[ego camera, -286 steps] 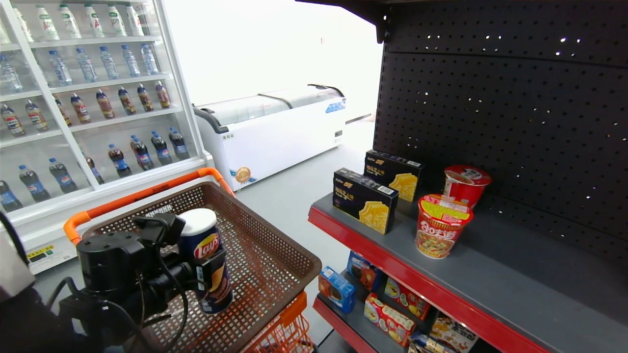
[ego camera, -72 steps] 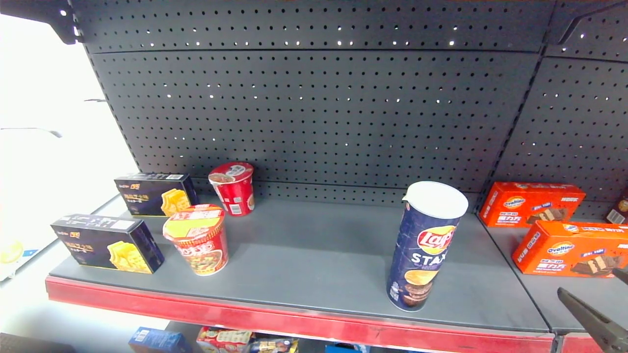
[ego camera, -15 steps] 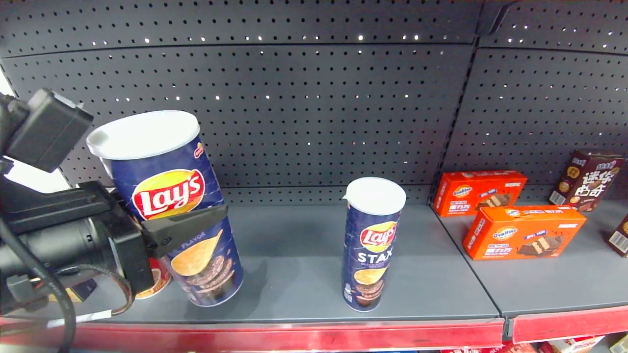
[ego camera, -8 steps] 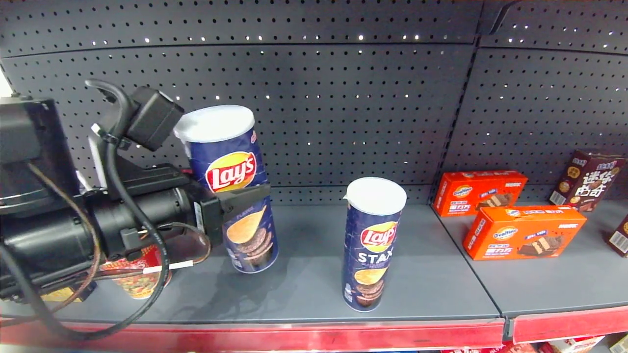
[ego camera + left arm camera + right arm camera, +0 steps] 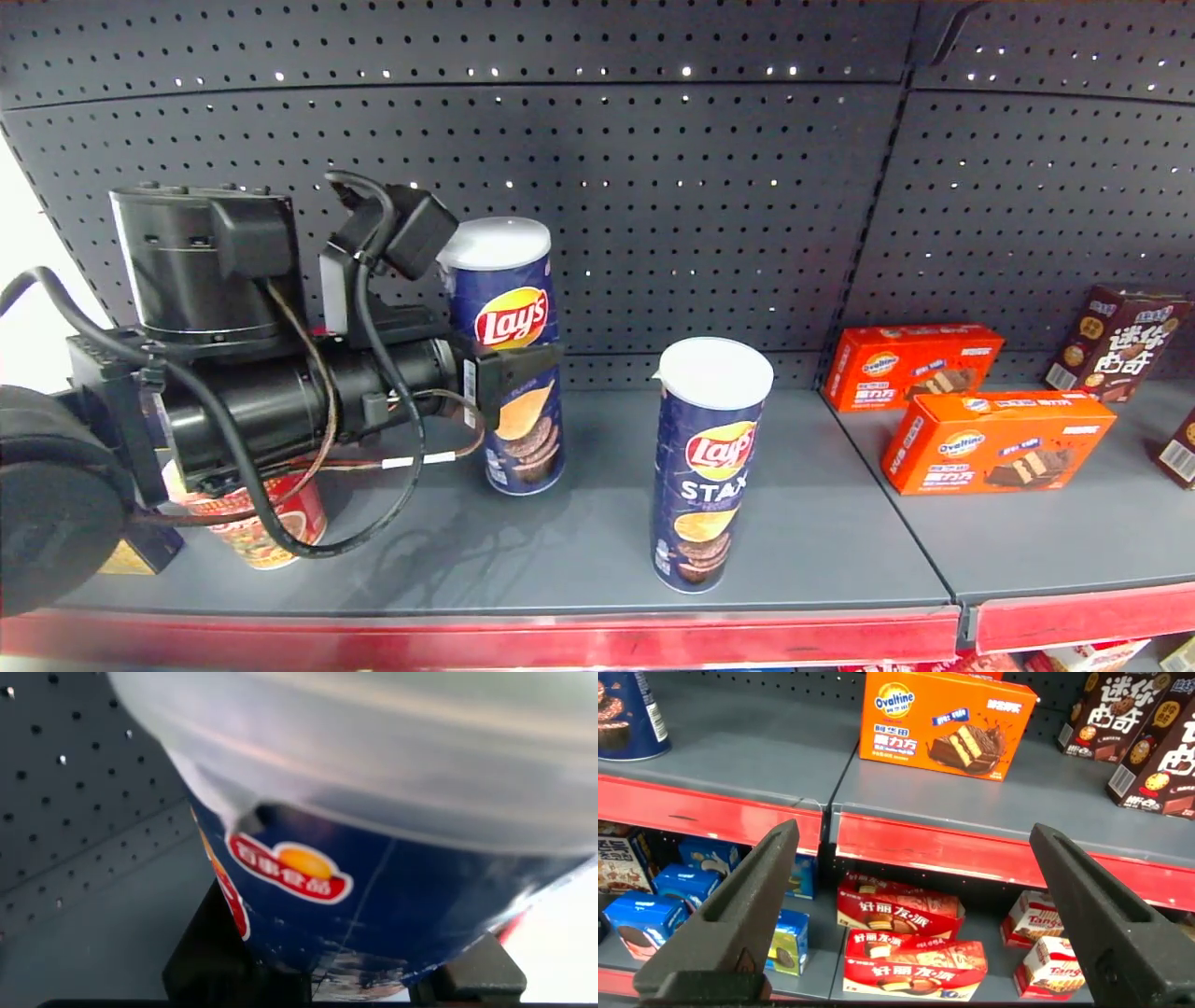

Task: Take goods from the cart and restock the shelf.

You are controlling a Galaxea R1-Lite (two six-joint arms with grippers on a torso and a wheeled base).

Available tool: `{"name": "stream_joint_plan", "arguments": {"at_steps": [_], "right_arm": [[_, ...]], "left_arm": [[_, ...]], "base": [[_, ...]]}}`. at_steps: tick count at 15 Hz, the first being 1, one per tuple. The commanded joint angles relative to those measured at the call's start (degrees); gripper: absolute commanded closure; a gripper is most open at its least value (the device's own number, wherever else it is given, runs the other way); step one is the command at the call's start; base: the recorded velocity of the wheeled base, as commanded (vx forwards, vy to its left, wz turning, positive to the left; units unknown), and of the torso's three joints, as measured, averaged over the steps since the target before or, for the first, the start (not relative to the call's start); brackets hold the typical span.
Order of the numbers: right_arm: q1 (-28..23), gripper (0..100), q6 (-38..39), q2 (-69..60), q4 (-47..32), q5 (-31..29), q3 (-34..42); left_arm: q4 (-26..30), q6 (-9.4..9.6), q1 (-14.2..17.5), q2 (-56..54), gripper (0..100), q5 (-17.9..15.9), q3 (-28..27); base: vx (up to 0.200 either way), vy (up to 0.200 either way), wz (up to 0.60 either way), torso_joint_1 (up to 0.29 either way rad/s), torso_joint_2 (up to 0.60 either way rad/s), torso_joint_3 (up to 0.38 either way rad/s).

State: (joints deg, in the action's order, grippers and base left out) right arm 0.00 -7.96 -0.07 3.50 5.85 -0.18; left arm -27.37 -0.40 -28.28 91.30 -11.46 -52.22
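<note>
since half a second earlier, the held can (image 5: 507,317) had been carried by the left arm closer to the standing can (image 5: 711,448) and deeper toward the pegboard (image 5: 700,187). the left gripper (image 5: 518,373) was clamped around the held can's middle, with the can upright or very nearly so; in the left wrist view its pale lid and blue wall (image 5: 374,887) were seen close up between the fingers. the held can was placed just left of the standing can and behind it, its base still well above the shelf (image 5: 822,551).

the step in hand was judged to be the set-down of a second can. a carry further right and back was called for next, then a lowering until the base sat flat, a release and a straight withdrawal, so that neither can was tipped.

the right gripper (image 5: 924,915) was held low and to the right of the standing can, its fingers spread wide and nothing between them.

a noodle cup (image 5: 280,532) was partly hidden under the left arm, left of the standing can. right of it, beyond a shelf divider, two orange boxes (image 5: 994,453) and a brown box (image 5: 1116,341) were set. packaged snacks were stocked on the lower shelf (image 5: 906,924).
</note>
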Motion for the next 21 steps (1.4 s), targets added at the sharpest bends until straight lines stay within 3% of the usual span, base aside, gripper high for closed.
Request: {"name": "stream_joint_plan", "arguments": {"at_steps": [1,10,13,16,21], "right_arm": [[0.0,0,0.0,0.1,0.0,0.0,0.0],[0.0,0,0.0,0.1,0.0,0.0,0.0],[0.0,0,0.0,0.1,0.0,0.0,0.0],[0.0,0,0.0,0.1,0.0,0.0,0.0],[0.0,0,0.0,0.1,0.0,0.0,0.0]], "left_arm": [[-6.1,-0.13,0.0,6.8,100,-0.1,-0.9],[-11.1,0.05,-0.8,13.2,100,0.0,-3.1],[-10.6,-2.23,-2.9,16.0,100,-0.1,-8.1],[-10.5,-3.99,-3.1,18.8,100,-2.9,-11.4],[-10.5,-0.92,-1.9,23.8,100,-3.0,-15.4]], "base": [[0.0,0.0,0.0,0.0,0.0,0.0],[0.0,0.0,0.0,0.0,0.0,0.0],[0.0,0.0,0.0,0.0,0.0,0.0],[0.0,0.0,0.0,0.0,0.0,0.0],[0.0,0.0,0.0,0.0,0.0,0.0]]}}
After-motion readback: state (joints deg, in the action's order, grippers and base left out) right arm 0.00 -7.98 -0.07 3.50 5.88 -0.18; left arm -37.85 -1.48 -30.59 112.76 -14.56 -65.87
